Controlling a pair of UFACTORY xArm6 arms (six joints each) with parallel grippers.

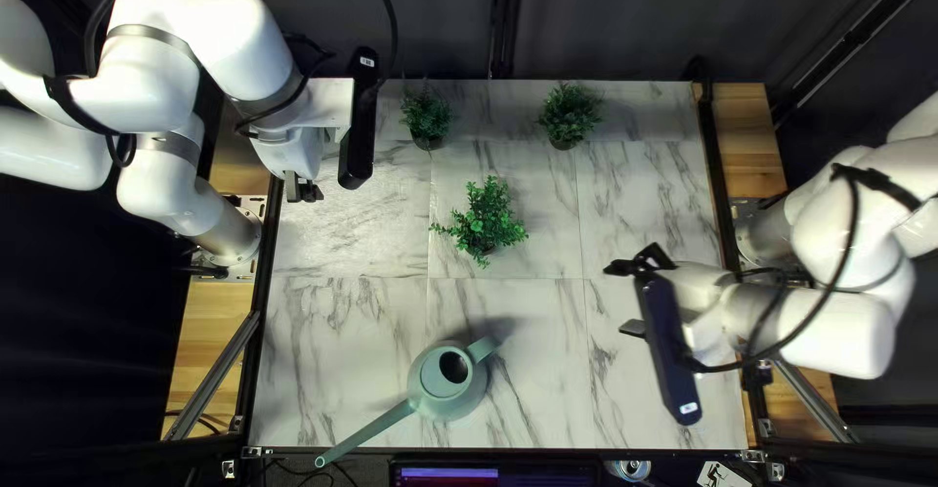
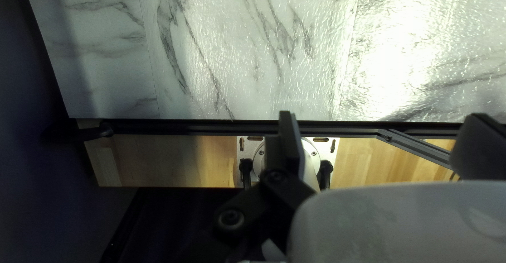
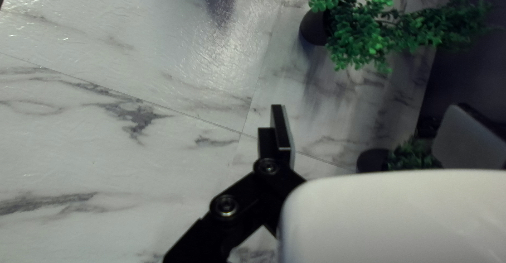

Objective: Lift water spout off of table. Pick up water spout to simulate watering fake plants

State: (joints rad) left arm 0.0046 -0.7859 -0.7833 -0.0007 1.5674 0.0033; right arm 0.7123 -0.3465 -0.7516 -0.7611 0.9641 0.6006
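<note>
Where the counter [image 1: 532,380] looks swirly, a round green watering can [image 1: 447,404] sits.
Long skinny spout [image 1: 365,434]; left jaws, right jaws both spread.

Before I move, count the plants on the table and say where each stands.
3 in the top left view: one plant by the far edge, beside my left arm; a second plant farther right; a third plant between them and the watering can. That arm may hide more.
</note>
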